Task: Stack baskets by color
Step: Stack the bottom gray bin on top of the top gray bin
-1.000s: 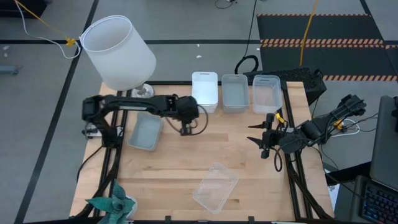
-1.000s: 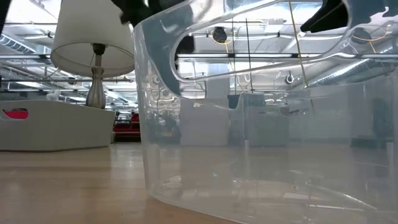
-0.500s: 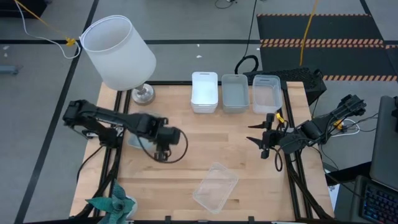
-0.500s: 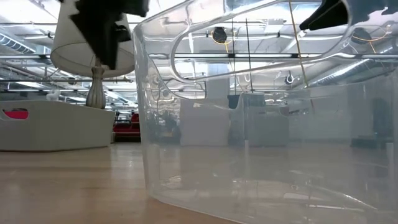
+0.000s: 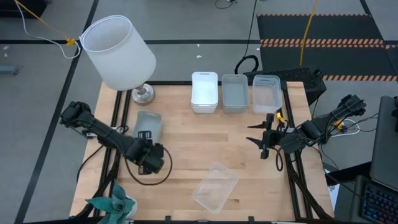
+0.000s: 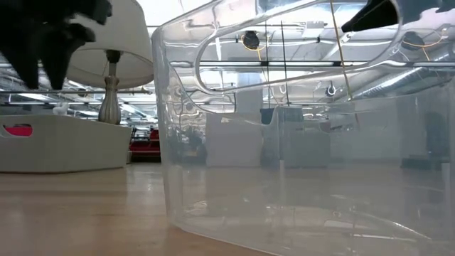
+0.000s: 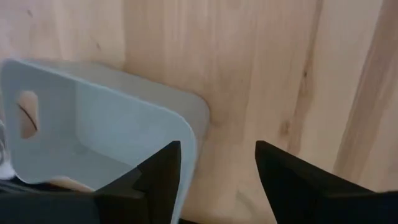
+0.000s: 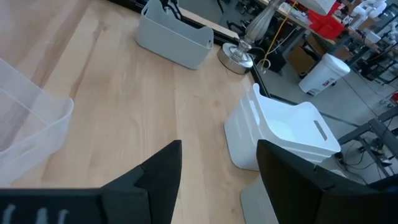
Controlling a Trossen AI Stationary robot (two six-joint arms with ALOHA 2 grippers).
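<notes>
At the table's far edge stand a white basket (image 5: 204,91), a grey basket (image 5: 235,93) and a clear basket (image 5: 266,93), side by side on their bottoms. Another grey basket (image 5: 147,124) (image 7: 93,137) rests on the table's left side. A clear basket (image 5: 216,185) (image 6: 306,128) lies near the front edge. My left gripper (image 5: 149,165) (image 7: 217,180) points down, open, over bare wood just near of the left grey basket, touching nothing. My right gripper (image 5: 261,138) (image 8: 217,180) hangs open at the right, holding nothing.
A lamp with a big white shade (image 5: 118,53) stands at the far left corner, its metal foot (image 5: 143,93) on the table. A teal thing (image 5: 112,204) lies at the near left corner. Bare wood (image 5: 205,140) spreads across the table's middle.
My left gripper has swung from the table's middle, just near of the white basket, toward the near left, passing over the left grey basket, and has tipped further downward. Its fingers have parted. The baskets have stayed where they were.
</notes>
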